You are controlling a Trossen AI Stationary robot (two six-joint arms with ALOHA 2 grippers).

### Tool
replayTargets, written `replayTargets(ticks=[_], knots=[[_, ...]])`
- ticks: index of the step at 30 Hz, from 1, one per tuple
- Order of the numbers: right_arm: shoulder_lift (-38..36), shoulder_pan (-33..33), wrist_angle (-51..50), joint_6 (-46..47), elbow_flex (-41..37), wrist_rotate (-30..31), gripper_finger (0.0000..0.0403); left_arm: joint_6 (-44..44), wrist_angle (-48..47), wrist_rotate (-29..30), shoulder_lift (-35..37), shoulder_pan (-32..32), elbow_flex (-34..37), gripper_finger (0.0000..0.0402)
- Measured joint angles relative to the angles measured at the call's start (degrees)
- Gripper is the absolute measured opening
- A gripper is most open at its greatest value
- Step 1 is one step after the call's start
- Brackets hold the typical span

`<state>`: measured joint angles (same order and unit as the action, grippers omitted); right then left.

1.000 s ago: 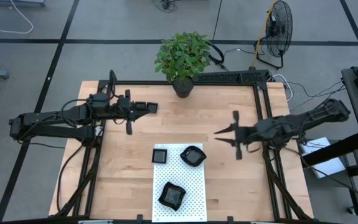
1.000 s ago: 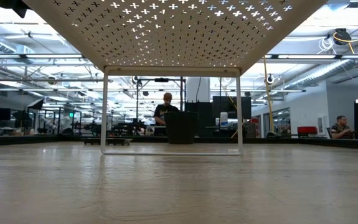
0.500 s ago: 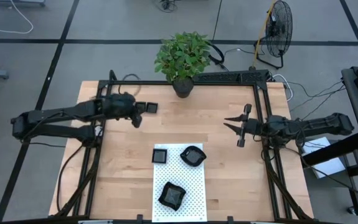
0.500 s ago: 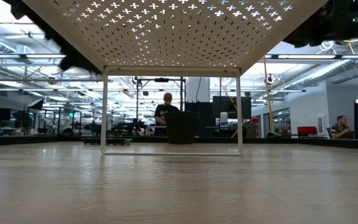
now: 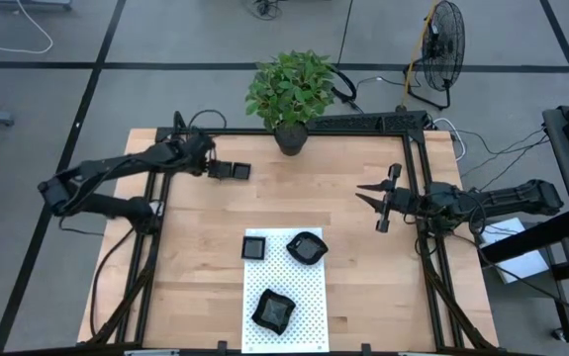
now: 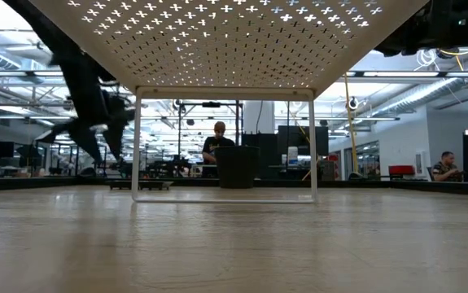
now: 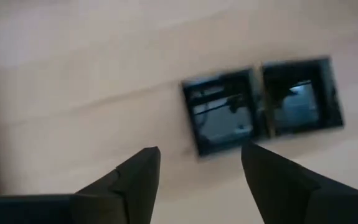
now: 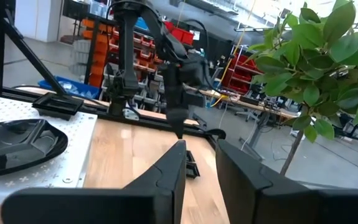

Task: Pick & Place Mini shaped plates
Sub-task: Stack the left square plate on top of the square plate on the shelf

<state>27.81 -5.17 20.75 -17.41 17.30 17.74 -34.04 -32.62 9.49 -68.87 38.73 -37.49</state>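
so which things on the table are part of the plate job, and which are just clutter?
Job:
- three glossy black mini plates on the white perforated stand
- two square black plates by the far edge, under the left gripper

Clutter:
- potted green plant
- black floor fan

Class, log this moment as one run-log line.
left gripper: open above two square plates | right gripper: waiting | stand: three plates
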Motion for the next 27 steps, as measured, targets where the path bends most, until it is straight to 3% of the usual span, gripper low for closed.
replayTargets(ticks=[4, 12, 20, 27], knots=[[0.0, 0.0, 0.0, 0.0, 0.0, 0.0, 0.0075, 3.1, 5.2, -5.0, -5.5, 3.1, 0.0, 0.0221], [0.0, 0.0, 0.1, 0.1, 0.0, 0.0, 0.0075, 2.4, 5.7, -5.1, -13.7, 5.9, 0.0, 0.0198], [0.0, 0.0, 0.0, 0.2, 0.0, 0.0, 0.0075, 3.3, 10.0, -5.1, -14.9, 6.6, 0.0, 0.0172], [0.0, 0.0, 0.0, 0.2, 0.0, 0.0, 0.0075, 3.4, 11.7, -5.0, -14.7, 6.6, 0.0, 0.0108]])
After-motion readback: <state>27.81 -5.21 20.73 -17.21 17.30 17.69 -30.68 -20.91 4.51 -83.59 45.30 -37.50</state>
